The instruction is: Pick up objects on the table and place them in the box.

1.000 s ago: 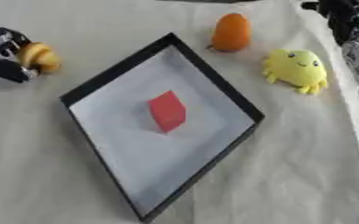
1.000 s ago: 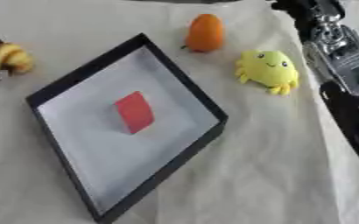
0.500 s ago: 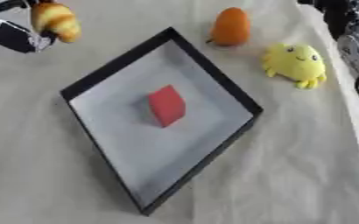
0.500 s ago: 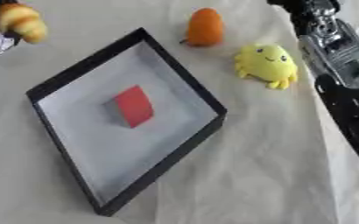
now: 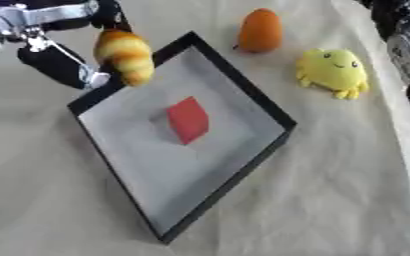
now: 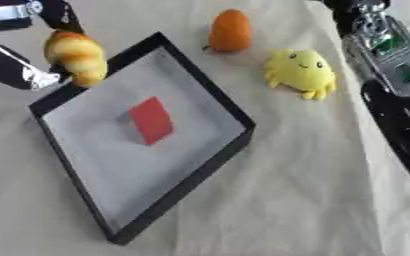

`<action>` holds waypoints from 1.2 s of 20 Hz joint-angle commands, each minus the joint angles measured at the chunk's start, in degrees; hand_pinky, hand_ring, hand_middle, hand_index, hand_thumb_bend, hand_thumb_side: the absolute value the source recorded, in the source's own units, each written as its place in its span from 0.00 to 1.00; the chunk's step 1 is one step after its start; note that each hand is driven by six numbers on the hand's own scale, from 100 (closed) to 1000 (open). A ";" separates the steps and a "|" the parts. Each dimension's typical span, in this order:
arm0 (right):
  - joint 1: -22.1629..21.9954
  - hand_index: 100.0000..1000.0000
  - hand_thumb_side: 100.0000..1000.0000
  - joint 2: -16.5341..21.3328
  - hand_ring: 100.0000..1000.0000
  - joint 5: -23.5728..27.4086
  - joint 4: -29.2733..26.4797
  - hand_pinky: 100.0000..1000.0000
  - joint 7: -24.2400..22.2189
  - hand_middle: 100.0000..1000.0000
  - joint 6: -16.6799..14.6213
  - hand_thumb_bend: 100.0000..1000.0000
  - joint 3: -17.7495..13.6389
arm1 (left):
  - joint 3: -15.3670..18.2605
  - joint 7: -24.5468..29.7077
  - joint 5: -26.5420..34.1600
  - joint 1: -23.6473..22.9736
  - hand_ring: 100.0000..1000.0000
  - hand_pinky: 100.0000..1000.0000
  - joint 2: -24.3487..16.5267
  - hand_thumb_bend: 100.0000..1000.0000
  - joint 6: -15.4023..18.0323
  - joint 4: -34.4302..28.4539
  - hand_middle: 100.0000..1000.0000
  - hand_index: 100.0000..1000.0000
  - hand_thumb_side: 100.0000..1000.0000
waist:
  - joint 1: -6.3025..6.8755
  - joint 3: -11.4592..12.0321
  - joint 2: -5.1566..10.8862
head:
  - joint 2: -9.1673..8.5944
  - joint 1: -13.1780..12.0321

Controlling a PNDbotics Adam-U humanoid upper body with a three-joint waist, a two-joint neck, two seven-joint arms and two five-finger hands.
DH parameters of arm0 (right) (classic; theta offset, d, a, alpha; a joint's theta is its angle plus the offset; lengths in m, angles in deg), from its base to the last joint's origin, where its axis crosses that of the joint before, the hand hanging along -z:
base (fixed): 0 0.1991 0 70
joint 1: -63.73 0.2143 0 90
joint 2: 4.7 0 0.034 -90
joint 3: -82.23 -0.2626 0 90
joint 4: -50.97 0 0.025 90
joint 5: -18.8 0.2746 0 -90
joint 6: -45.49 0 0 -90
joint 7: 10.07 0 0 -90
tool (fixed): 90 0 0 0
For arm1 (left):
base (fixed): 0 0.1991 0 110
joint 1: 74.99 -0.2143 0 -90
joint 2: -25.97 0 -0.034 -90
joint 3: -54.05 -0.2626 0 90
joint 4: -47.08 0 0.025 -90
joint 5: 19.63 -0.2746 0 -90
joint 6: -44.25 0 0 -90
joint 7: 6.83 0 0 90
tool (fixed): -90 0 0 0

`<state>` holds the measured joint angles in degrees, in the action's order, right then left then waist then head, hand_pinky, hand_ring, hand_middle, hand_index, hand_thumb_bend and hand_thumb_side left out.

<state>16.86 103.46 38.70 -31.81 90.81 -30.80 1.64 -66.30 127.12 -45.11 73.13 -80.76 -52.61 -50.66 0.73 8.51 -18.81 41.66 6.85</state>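
My left hand (image 5: pixel 55 47) is curled round the toy croissant (image 5: pixel 126 55), held above the box's far-left rim, long axis upright. The black box (image 5: pixel 243 95) holds a red block (image 5: pixel 189 120).

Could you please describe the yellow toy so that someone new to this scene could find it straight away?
Start from the black box with the red block in the middle of the table. Off its upper right rim, on the cloth, stand two things: an orange egg-shaped thing and, to its lower right, the yellow toy. Only the toy has a smiling face and stubby legs.
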 commanded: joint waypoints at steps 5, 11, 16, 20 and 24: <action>1.24 0.90 0.57 1.42 0.78 -0.49 -0.23 0.85 -0.40 0.80 -0.19 0.12 -0.19 | -5.99 3.53 -0.64 1.01 0.71 0.78 0.05 0.10 0.46 -2.53 0.65 0.69 0.00 | 0.99 -0.22 2.11 | 0.08 -0.25; 1.24 0.90 0.57 1.41 0.78 -0.50 -0.23 0.85 -0.41 0.80 -0.23 0.13 -0.18 | -8.54 4.64 -2.63 -0.08 0.75 0.81 0.33 0.24 1.59 0.09 0.72 0.77 0.10 | 0.90 -0.27 1.95 | 0.03 -0.22; 1.16 0.90 0.57 1.46 0.78 -0.51 -0.31 0.85 -0.49 0.80 -0.22 0.13 -0.17 | -7.93 4.83 -3.89 -0.67 0.84 0.88 0.55 0.53 3.18 1.19 0.82 0.89 0.32 | 0.68 -0.23 2.09 | 0.14 -0.22; 0.98 0.90 0.57 1.75 0.78 -0.62 -0.40 0.85 -0.51 0.80 -0.19 0.13 -0.21 | -5.65 3.26 -3.50 -1.44 0.83 0.87 -0.64 0.49 3.02 -1.39 0.81 0.88 0.31 | 0.56 -0.04 2.45 | 0.39 -0.18; 0.71 0.90 0.55 2.77 0.78 -1.01 -0.98 0.85 -0.65 0.81 -0.24 0.15 -0.24 | -0.42 0.22 0.29 -3.64 0.82 0.87 -3.81 0.39 0.76 -8.21 0.80 0.86 0.30 | 0.41 0.35 2.83 | 0.77 0.30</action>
<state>16.94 103.94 38.14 -31.62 90.41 -30.93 1.81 -69.13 128.33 -45.98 68.86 -82.12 -51.32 -56.31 1.05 8.83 -18.77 42.20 6.95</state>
